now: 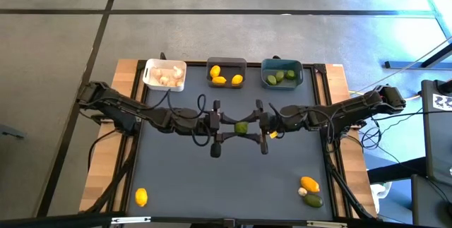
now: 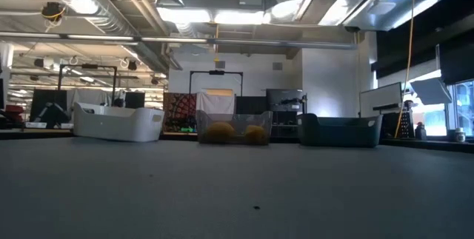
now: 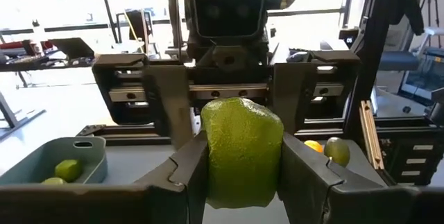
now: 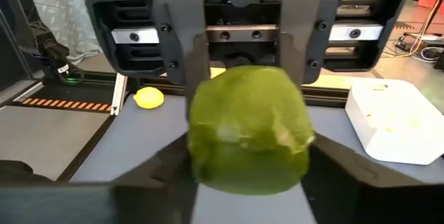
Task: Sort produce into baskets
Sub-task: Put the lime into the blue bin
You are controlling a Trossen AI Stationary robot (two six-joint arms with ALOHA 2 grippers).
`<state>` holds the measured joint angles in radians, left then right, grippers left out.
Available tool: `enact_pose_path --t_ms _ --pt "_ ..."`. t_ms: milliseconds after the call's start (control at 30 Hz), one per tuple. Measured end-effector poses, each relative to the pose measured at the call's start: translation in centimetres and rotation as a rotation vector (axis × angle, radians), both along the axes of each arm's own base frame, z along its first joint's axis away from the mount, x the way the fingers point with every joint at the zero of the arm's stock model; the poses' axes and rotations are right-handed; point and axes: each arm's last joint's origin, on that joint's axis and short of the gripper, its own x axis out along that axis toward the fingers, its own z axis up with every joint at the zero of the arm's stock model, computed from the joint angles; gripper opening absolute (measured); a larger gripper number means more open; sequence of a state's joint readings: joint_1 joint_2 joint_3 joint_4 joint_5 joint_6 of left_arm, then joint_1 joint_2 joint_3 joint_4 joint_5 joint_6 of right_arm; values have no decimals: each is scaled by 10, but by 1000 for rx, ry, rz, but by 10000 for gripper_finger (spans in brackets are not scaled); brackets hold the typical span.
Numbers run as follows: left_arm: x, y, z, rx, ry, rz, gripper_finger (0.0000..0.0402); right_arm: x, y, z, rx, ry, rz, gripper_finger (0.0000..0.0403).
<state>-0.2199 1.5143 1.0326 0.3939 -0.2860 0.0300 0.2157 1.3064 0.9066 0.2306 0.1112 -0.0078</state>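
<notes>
Lime (image 1: 241, 127) hangs over the table's middle, pinched at once by the left gripper (image 1: 220, 126) and right gripper (image 1: 260, 125), both clamped on it (its long axis cannot be told). Along the far edge, the white bin (image 1: 164, 74) holds garlic bulbs (image 1: 164, 78), the dark grey bin (image 1: 227, 73) lemons (image 1: 219, 80), the teal bin (image 1: 282, 73) limes (image 1: 280, 77).
</notes>
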Motion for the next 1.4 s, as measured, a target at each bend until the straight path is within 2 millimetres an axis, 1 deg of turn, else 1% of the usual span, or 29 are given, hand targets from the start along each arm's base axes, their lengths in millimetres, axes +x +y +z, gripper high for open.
enact_pose_path --t_ms 133,167,300,500,633,767,967,1067,1167,1400 --pt "0 0 0 2 1 6 137 0 0 -1 -2 5 0 127" --pt "0 0 0 0 0 8 137 0 0 -1 -5 5 0 121" --pt "1 4 0 -13 3 14 146 0 0 -1 -22 10 3 121" --pt "1 9 -1 -37 12 23 205 0 -1 -3 -36 24 -10 125" --pt "-6 11 10 -51 -17 25 228 -3 -3 -5 -61 62 -80 131" --pt "-19 13 19 -51 18 30 232 -11 -8 -4 -96 111 -171 130" --pt "-33 16 25 -63 84 46 226 -29 -16 -1 -157 181 -316 133" --pt "-38 18 25 -56 109 52 223 -37 -25 3 -169 207 -377 133" --pt "-39 19 25 -55 122 56 220 -44 -39 5 -146 229 -438 134" --pt "-39 21 26 -56 118 66 218 -61 -79 6 -125 313 -596 135"
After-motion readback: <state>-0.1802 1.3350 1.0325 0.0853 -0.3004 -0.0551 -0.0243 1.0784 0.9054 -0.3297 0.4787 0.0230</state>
